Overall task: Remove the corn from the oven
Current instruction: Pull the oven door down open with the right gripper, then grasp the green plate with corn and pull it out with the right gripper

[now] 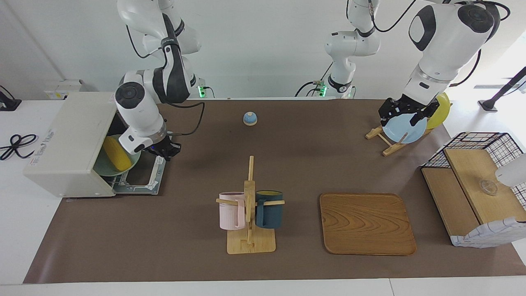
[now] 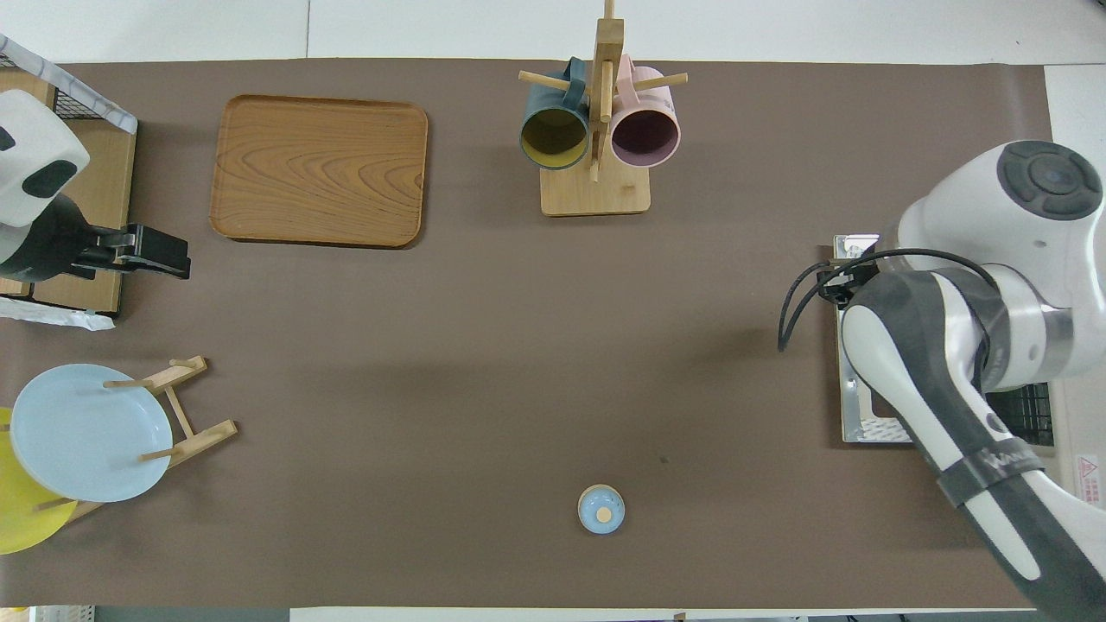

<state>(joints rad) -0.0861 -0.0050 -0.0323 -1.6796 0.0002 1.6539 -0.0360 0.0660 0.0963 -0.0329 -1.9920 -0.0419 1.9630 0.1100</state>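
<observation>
A wooden tray (image 1: 367, 223) is lying beside a mug rack (image 1: 249, 213) holding pink and dark mugs; a small blue bell (image 1: 250, 118) is sitting nearer the robots.

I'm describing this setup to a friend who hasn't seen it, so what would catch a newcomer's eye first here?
Probably the bright yellow corn lying on a green plate in the open oven at the right arm's end of the table, with the right gripper over the lowered oven door. Next, the mug stand with a pink mug and a dark blue mug, beside the wooden tray.
</observation>
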